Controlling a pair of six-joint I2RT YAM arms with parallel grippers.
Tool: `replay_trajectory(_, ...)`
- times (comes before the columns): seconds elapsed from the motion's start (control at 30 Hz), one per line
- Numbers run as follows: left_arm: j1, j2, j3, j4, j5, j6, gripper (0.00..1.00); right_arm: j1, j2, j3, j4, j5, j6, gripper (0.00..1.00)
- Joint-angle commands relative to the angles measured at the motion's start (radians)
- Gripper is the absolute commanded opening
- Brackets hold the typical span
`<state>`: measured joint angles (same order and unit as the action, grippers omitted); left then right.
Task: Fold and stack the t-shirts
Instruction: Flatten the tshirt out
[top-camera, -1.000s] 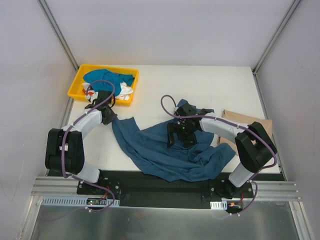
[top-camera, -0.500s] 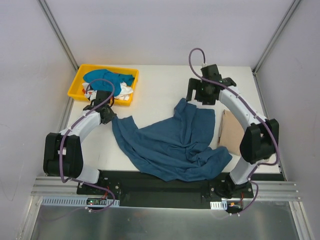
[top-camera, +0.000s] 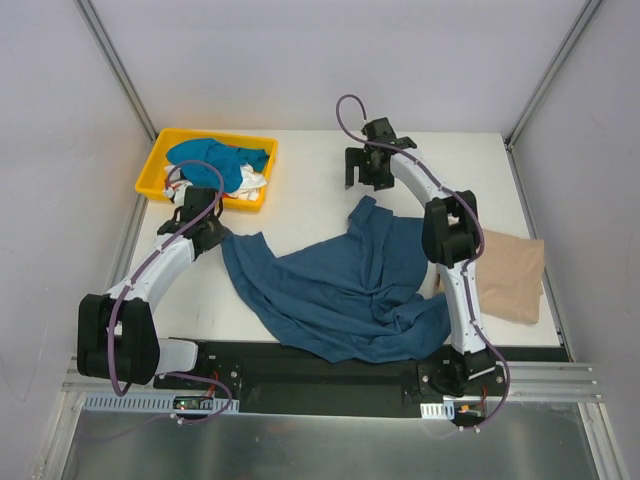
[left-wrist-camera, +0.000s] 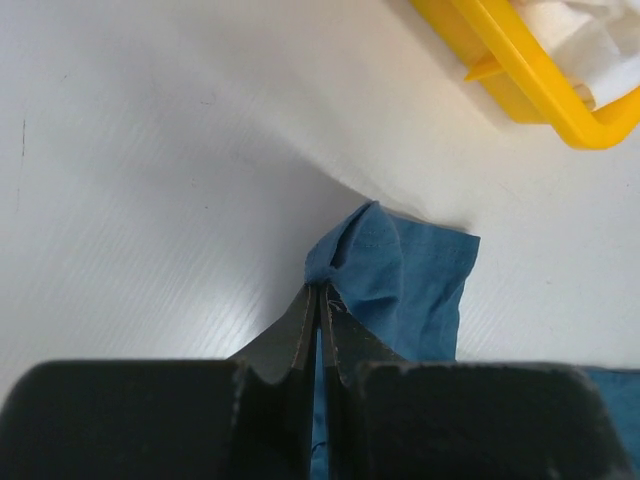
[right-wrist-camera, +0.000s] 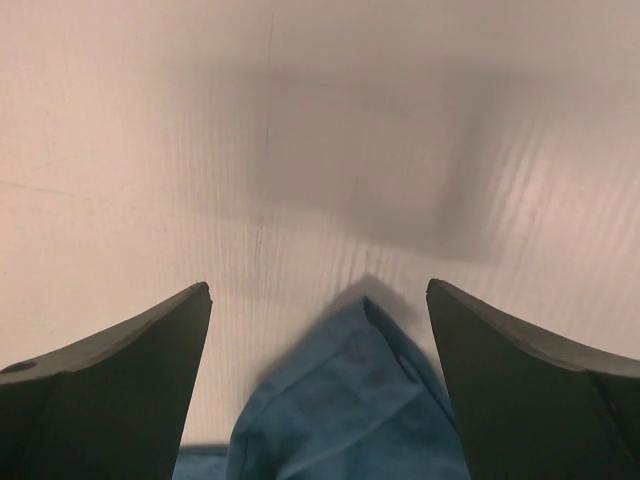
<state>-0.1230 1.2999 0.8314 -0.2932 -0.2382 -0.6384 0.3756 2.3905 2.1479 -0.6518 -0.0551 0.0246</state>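
The dark teal t-shirt (top-camera: 335, 290) is spread right of the yellow tray (top-camera: 152, 170), its tray-side corner clamped in the left gripper (left-wrist-camera: 320, 300), elbow bent. Farther right, the right gripper (top-camera: 362, 178) is held outstretched, fingers apart.

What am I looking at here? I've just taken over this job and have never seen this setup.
Two robot arms are bolted at the near edge of a white table. The wide picture looks down from above. The other two pictures come from a camera on each wrist. A big dark blue shirt lies crumpled in the middle, with a tan shirt at the right. A yellow tray at the back left holds more shirts. The left gripper is shut on a corner of the blue shirt. The right gripper is open and empty, near that shirt's far tip.
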Motion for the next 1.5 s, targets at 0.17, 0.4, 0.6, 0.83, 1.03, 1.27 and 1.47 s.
replay_trajectory(0.17,0.005,-0.022,-0.018,0.003,-0.004,0.022,0.0,0.02,0.056,0.047,-0.009,-0.019,-0.095,0.81)
replay_trajectory(0.4,0.005,-0.028,-0.015,0.003,-0.012,0.022,0.0,0.023,-0.031,-0.106,-0.022,0.029,-0.114,0.61)
replay_trajectory(0.6,0.005,-0.031,-0.02,0.002,-0.004,0.017,0.0,0.025,-0.062,-0.143,-0.045,0.049,-0.13,0.56)
replay_trajectory(0.83,0.005,-0.036,-0.018,0.003,-0.003,0.019,0.0,0.029,-0.06,-0.126,-0.035,0.046,-0.134,0.05)
replay_trajectory(1.03,0.005,-0.068,0.028,0.003,-0.036,0.031,0.0,0.036,-0.177,-0.16,0.021,0.147,-0.169,0.01)
replay_trajectory(1.27,0.005,-0.157,0.11,0.038,-0.02,0.054,0.0,0.036,-0.486,-0.41,0.228,0.248,-0.203,0.01)
replay_trajectory(1.47,0.005,-0.211,0.167,0.13,0.109,0.089,0.0,0.034,-0.715,-0.551,0.323,0.27,-0.245,0.01)
